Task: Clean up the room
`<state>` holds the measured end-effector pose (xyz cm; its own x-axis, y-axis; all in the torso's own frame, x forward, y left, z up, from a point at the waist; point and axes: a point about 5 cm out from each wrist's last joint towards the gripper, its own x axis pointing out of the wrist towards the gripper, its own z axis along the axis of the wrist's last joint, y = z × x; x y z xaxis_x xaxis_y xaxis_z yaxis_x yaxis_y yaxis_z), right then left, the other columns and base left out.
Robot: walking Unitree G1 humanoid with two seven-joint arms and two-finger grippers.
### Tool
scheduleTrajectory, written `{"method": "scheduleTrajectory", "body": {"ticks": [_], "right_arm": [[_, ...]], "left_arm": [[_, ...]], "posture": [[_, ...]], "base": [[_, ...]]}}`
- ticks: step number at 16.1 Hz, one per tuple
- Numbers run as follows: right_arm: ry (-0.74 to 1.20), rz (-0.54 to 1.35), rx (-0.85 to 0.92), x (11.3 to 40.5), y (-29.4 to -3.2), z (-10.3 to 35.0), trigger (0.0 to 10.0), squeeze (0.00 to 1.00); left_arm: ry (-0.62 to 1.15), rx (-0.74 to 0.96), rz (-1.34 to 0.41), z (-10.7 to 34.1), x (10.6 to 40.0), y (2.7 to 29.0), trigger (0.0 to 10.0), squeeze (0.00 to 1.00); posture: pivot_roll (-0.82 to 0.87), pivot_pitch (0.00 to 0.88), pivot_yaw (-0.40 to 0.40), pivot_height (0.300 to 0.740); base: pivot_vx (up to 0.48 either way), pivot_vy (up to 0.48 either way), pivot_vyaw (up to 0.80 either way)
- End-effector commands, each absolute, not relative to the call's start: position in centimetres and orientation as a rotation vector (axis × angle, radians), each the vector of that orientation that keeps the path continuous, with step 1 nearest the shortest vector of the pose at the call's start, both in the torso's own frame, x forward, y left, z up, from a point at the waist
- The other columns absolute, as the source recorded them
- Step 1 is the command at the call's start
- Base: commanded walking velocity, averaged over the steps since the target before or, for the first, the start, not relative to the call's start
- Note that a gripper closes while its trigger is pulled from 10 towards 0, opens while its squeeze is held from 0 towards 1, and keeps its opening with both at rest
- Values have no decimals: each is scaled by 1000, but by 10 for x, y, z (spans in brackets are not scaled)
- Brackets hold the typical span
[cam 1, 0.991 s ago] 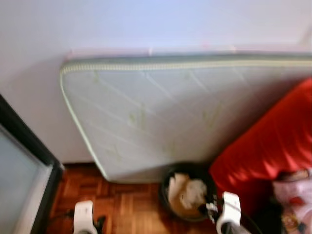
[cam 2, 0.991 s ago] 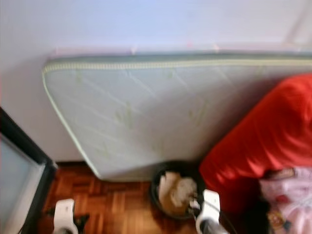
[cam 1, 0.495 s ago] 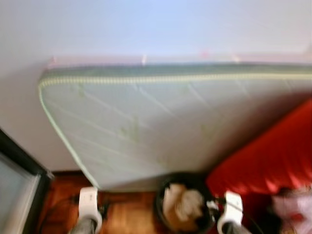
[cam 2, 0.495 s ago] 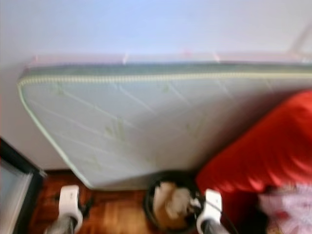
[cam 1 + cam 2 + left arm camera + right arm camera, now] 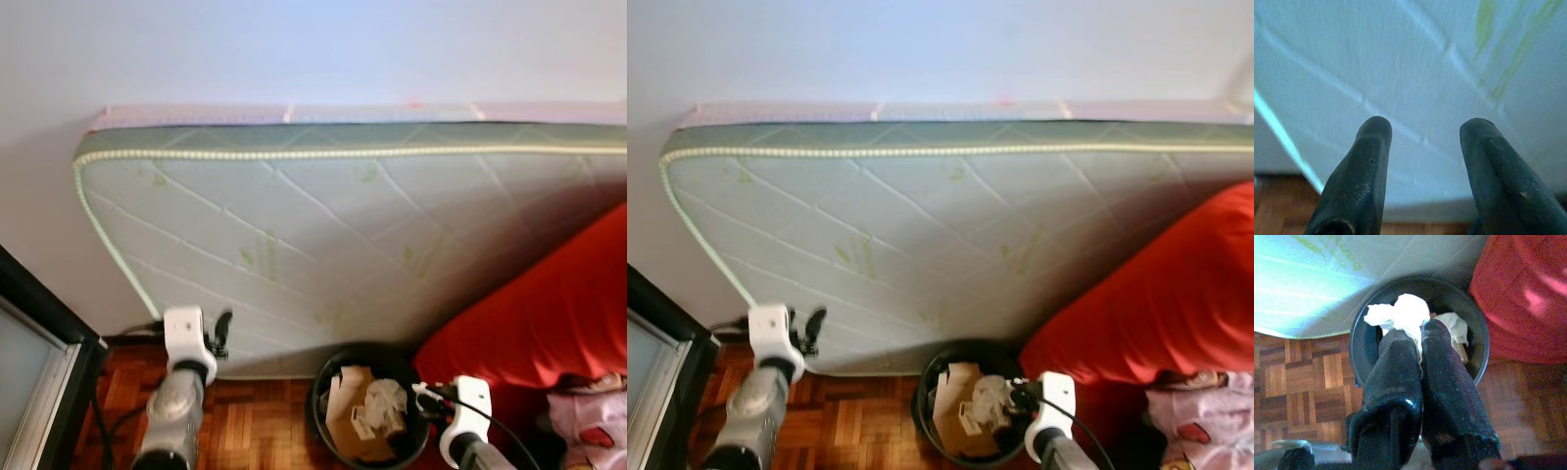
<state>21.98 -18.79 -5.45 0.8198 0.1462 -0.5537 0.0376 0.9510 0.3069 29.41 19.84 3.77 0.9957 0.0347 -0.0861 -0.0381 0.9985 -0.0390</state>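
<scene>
Compared with a second ago, the left arm has come up: its white wrist, then low at the near edge of the head view, now stands higher against the mattress, and the picture is sharper. The bin and red cover sit much as before.

The left gripper [image 5: 1422,134] has its two black fingers spread apart with nothing between them, pointing at the quilted face of the mattress [image 5: 343,225]. That mattress stands on its long edge, leaning against the pale wall [image 5: 294,49]; its cover is off-white with stitched diamond lines, faint green leaf prints and a corded green piping round the border.

The right gripper [image 5: 1418,335] has its fingers pressed together on a crumpled white tissue [image 5: 1400,313], a soft, wrinkled wad held directly above the bin [image 5: 1364,340]. The bin is round, dark and smooth-walled, standing on the floor at the foot of the mattress, just left of the red cover [image 5: 549,313], and already holds cardboard scraps and more crumpled paper [image 5: 362,411].

The floor [image 5: 255,431] is reddish-brown parquet in small square blocks. A dark-framed glass panel [image 5: 39,362] stands at the far left. Pink printed fabric [image 5: 593,426] lies at the near right beside the glossy red cover.
</scene>
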Motion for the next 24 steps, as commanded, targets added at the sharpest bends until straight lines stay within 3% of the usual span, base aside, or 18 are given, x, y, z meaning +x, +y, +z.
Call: {"method": "scheduleTrajectory", "body": {"ticks": [1, 2, 4, 8, 15, 19, 24], "right_arm": [[463, 114, 308, 246, -176, -34, 10000, 0], [292, 188, 288, 280, -149, 0, 10000, 0], [214, 197, 269, 289, -142, 13, 10000, 0], [194, 226, 272, 288, -146, 14, 10000, 0], [289, 99, 187, 283, -158, 2, 10000, 0], [269, 108, 174, 282, -158, 3, 10000, 0], [268, 103, 168, 281, -157, 2, 10000, 0]], "left_arm": [[69, -29, 18, 39, 292, 193, 10000, 0], [57, -32, 19, 41, 292, 193, 10000, 0], [38, -25, 22, 44, 289, 195, 10000, 0], [45, -7, 25, 42, 278, 199, 10000, 0], [41, -3, 32, 49, 278, 203, 10000, 0], [52, -7, 38, 49, 277, 205, 10000, 0], [52, -8, 30, 52, 280, 204, 10000, 0]], "posture": [[94, 152, -57, 740], [92, 154, -57, 740], [92, 156, -54, 740], [93, 159, -59, 740], [88, 165, -60, 740], [84, 159, -59, 690], [89, 144, -55, 690]], "base": [[0, 0, 0], [0, 0, 0], [0, 0, 0], [0, 0, 0], [0, 0, 0], [0, 0, 0], [0, 0, 0]]}}
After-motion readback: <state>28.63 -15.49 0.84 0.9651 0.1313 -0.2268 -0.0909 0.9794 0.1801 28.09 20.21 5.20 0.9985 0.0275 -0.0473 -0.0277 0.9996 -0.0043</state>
